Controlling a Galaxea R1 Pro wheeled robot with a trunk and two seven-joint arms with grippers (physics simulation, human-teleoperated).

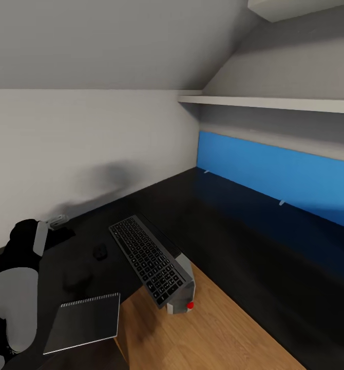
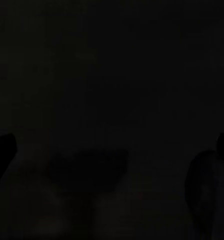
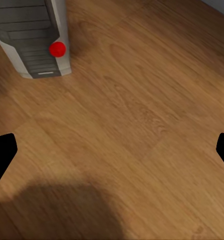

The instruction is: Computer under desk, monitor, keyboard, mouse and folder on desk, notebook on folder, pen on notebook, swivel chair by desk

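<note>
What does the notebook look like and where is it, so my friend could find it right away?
Start at the long desk with the black top and bright blue back panel. Follow its top toward the near end, past the slim keyboard that hangs over the edge. The notebook lies flat there: a dark grey cover with a white spiral wire along one edge, which nothing else nearby has.

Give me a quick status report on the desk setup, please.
Right gripper open over bare wood floor, holding nothing. Left gripper state unclear, wrist view dark. Keyboard overhanging desk edge above computer; mouse, notebook on desk.
</note>
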